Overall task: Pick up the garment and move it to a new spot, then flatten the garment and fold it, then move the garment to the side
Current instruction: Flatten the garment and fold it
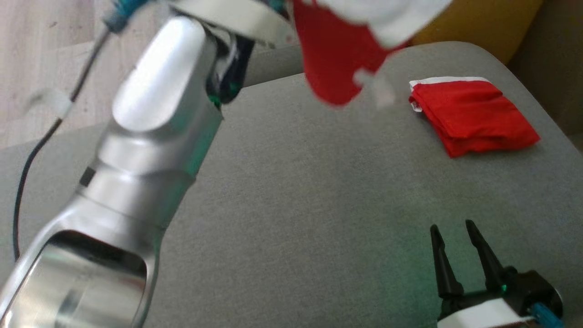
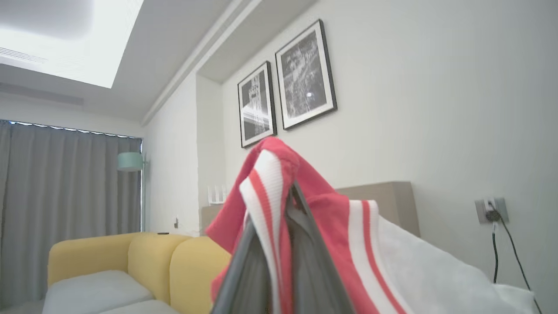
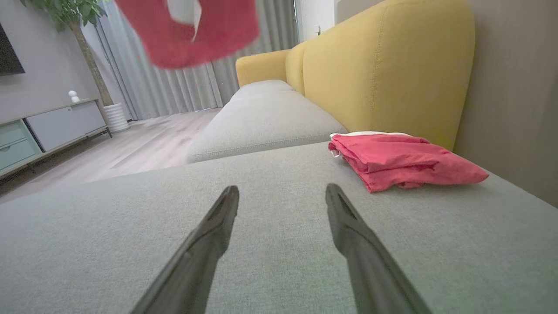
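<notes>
Garment of red-and-white striped fabric (image 2: 270, 174) hangs above the grey upholstered sofa seat (image 1: 296, 205), clamped in the left jaws. Right jaws stand apart, low over that seat, with a folded red cloth (image 1: 473, 116) ahead, near the yellow backrest (image 3: 383, 65).

Soft, even light lies on the grey seat cushion (image 1: 291, 205), without hard shadows. Above the cushion the hanging red garment (image 1: 334, 59) is smeared by motion blur (its white part worst). A faint green glow tints the cushion's near right corner.
</notes>
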### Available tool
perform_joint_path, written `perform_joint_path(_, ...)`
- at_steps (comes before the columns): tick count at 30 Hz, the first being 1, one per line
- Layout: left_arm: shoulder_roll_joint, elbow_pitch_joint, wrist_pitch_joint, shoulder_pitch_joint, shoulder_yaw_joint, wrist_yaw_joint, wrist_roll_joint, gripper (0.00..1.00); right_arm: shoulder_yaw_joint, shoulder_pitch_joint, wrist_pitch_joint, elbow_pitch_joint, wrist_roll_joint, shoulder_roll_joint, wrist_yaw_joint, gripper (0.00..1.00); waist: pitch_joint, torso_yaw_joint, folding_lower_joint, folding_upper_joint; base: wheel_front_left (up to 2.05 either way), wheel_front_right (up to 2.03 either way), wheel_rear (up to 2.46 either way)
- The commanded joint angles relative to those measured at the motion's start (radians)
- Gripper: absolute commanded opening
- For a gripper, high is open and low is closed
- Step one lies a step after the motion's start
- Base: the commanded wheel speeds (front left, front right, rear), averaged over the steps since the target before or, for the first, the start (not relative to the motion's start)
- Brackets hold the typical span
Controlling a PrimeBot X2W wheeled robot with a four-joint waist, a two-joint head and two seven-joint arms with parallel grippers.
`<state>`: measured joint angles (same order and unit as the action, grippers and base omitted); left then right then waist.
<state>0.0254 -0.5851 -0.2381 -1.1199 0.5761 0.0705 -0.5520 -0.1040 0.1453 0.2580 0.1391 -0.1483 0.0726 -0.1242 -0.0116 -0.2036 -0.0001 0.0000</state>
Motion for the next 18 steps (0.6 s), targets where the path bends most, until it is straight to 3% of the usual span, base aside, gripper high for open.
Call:
perform_joint_path(1, 0.025, 0.008, -0.005, -0.035, -0.044, -0.009, -0.028, 0.0, -0.016, -0.01, 0.004, -0.026, -0.003, 0.0, -0.007, 1.0, -0.007, 0.012, 0.0001, 0.0, 0.0, 0.0, 0.0)
perform_joint_path(5, 0.025, -0.032, 0.033, 0.077, -0.067, -0.018, -0.171, 0.0, -0.003, -0.004, 0.004, -0.028, -0.003, -0.006, -0.007, 1.0, -0.019, 0.045, 0.0001, 0.0, 0.0, 0.0, 0.0)
perform_joint_path(9, 0.027, -0.087, 0.04, 0.351, -0.063, -0.038, -0.245, 0.0, 0.005, -0.004, 0.004, -0.035, -0.003, -0.011, -0.007, 1.0, -0.011, 0.08, 0.0001, 0.0, 0.0, 0.0, 0.0)
perform_joint_path(15, 0.053, -0.18, -0.019, 0.672, -0.077, -0.041, -0.242, 0.0, 0.004, -0.013, 0.004, -0.038, -0.001, -0.01, -0.007, 1.0, 0.014, 0.118, 0.0001, 0.0, 0.0, 0.0, 0.0)
perform_joint_path(18, 0.053, -0.101, -0.023, 0.739, -0.17, -0.051, -0.195, 0.0, 0.016, -0.01, 0.004, -0.04, 0.0, -0.004, -0.007, 1.0, 0.02, 0.139, 0.0001, 0.0, 0.0, 0.0, 0.0)
